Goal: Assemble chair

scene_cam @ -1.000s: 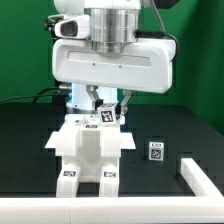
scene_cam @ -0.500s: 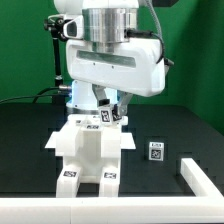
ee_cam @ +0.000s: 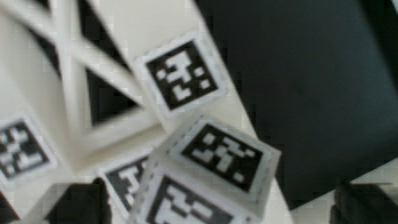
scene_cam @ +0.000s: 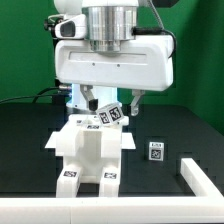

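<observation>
The chair (scene_cam: 90,150), a chunky white assembly with square tags on its near feet, is seen left of centre on the black table (scene_cam: 25,130). Just behind its top, the gripper (scene_cam: 110,104) is positioned around a tilted tagged piece (scene_cam: 110,114); the jaws are open. A small tagged block (scene_cam: 156,151) is set apart to the right, near the white rail (scene_cam: 200,178).

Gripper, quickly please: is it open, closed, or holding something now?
The gripper is open around a tagged piece, tilted just above the chair.
</observation>
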Robot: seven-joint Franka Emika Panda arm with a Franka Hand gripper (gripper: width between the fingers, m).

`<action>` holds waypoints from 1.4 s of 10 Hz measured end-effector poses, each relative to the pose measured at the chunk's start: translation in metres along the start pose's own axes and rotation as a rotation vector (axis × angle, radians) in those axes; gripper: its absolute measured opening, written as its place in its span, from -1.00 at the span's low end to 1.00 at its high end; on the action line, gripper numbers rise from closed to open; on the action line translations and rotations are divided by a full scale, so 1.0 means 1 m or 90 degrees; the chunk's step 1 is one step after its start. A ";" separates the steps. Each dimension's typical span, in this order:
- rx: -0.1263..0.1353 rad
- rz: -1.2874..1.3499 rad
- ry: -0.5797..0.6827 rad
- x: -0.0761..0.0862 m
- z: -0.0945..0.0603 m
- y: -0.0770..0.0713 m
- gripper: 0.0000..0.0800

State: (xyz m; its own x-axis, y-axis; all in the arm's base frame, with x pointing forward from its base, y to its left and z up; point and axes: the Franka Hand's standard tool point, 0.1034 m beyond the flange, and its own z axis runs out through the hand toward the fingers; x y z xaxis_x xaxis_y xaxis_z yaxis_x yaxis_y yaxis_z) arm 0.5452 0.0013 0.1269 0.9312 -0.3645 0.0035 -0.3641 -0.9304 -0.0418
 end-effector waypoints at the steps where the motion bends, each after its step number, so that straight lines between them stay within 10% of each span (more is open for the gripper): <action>1: 0.001 -0.064 0.003 -0.002 0.000 0.002 0.62; 14: 0.001 -0.562 -0.002 -0.006 0.007 0.001 0.62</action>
State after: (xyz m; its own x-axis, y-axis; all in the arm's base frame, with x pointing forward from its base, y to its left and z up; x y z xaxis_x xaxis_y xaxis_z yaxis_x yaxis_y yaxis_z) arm 0.5399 0.0030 0.1198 0.8730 0.4868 0.0318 0.4876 -0.8727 -0.0261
